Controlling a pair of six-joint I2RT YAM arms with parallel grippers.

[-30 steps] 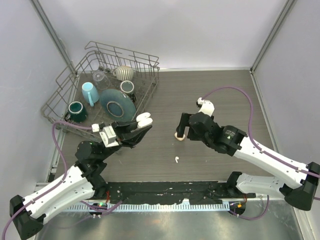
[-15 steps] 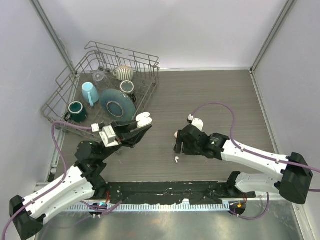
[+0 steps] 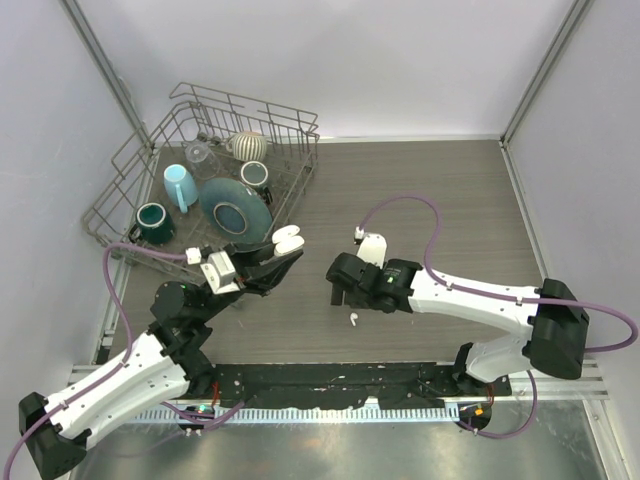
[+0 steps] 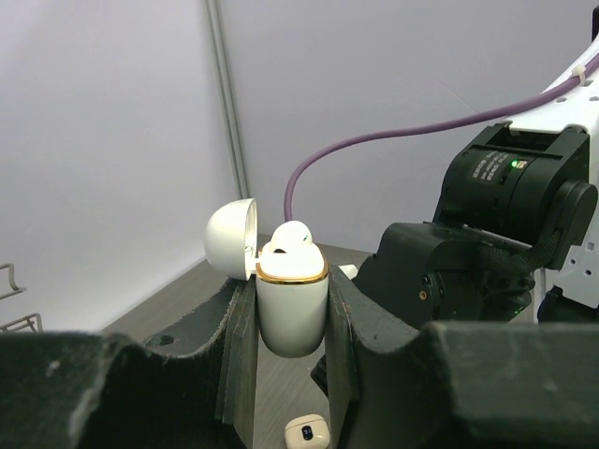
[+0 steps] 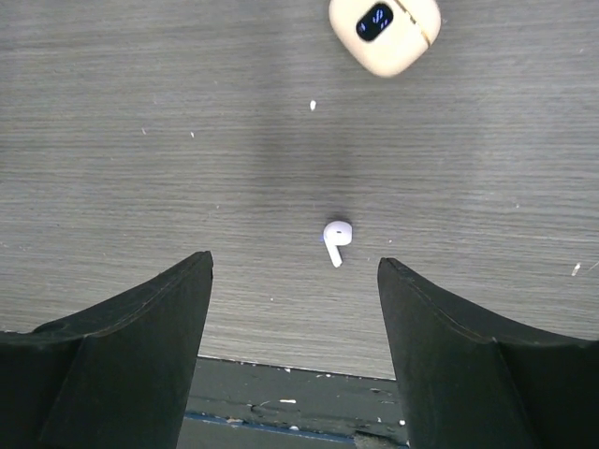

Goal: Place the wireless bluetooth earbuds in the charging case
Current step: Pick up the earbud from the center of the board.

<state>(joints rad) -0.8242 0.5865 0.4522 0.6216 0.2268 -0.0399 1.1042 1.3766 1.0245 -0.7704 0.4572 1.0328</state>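
**One earbud seated, the other lies under an open right gripper**

Closest to the arm bases, a small white plastic loose earbud [image 3: 353,319] with a short stem lies alone on the dark wood-grain table [image 3: 440,200], near its front edge. In the right wrist view this loose earbud [image 5: 335,237] sits on its side between the two dark fingers and touches neither. The right gripper [image 3: 338,288] hovers directly above it with its jaws spread wide and nothing in them.

Just beyond the earbud, a cream rounded object [image 5: 384,33] with a dark oval mark rests on the table. What it is cannot be told.

Further back and to the left, the left gripper [image 3: 275,255] is clamped on a white rounded charging case [image 4: 292,309] with a gold rim. It holds the case upright off the table, with the hinged lid [image 4: 231,236] swung back. A seated earbud [image 4: 292,238] already shows above the rim. At the far left corner stands a wire dish rack [image 3: 262,108] holding mugs and a plate, well apart from the work.

The step in hand appears to be picking up the remaining earbud. The next move likely calls for lowering the right gripper straight down and closing gently. The piece is tiny and smooth, so it could slip or skid. It must then be carried to the open case and placed stem-down in the free socket.
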